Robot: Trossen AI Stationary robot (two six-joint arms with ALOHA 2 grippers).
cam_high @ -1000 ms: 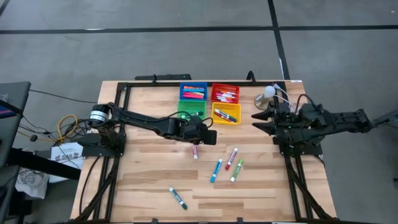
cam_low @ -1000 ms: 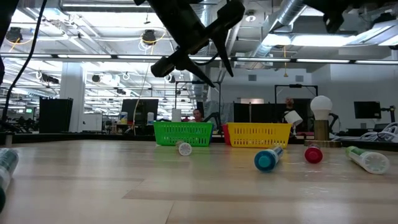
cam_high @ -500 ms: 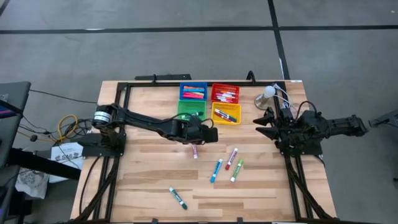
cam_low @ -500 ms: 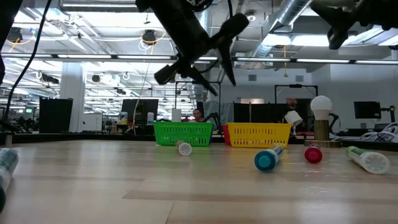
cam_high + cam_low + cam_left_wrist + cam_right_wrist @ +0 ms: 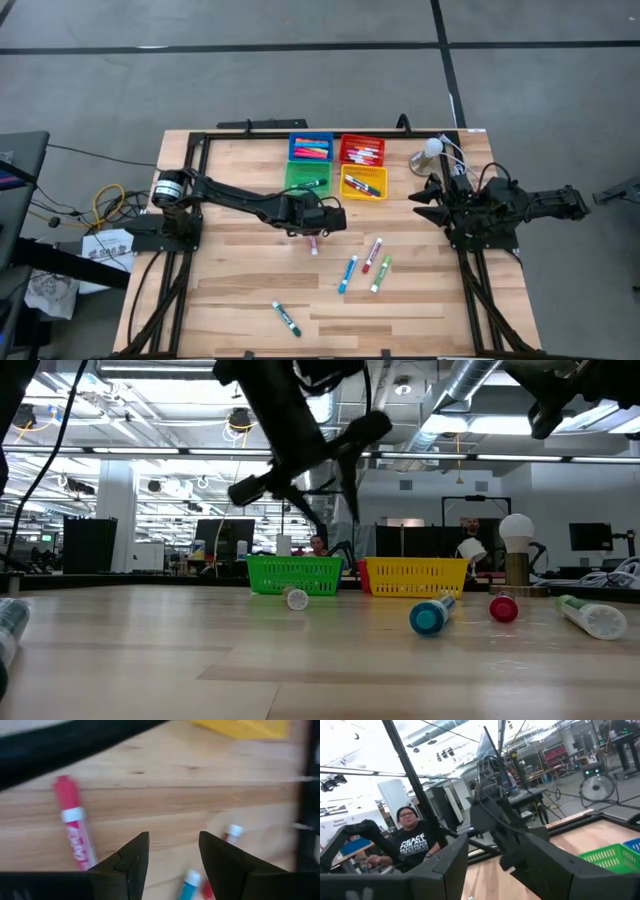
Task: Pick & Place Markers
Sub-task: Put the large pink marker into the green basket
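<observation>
Several markers lie flat on the wooden table: a pink one (image 5: 313,243), a blue one (image 5: 347,273), a red one (image 5: 373,254) and two green ones (image 5: 381,273) (image 5: 286,318). More markers fill the blue bin (image 5: 311,148), red bin (image 5: 362,150), green bin (image 5: 307,177) and yellow bin (image 5: 364,182). My left gripper (image 5: 317,227) hovers open, tilted down, just above and beside the pink marker (image 5: 75,837); nothing sits between its fingers (image 5: 172,842). My right gripper (image 5: 420,195) waits open at the table's right edge, raised (image 5: 497,865).
A small lamp with a white bulb (image 5: 430,152) stands at the far right corner. A black frame (image 5: 250,130) runs round the table's far and side edges. A person (image 5: 415,842) sits beyond the table's left side. Bare wood lies at the near left.
My left gripper has sunk a little toward the pink marker and rolled about its own axis, staying open. My right gripper has come down a little at the table's right edge and then kept still. No marker has moved.
</observation>
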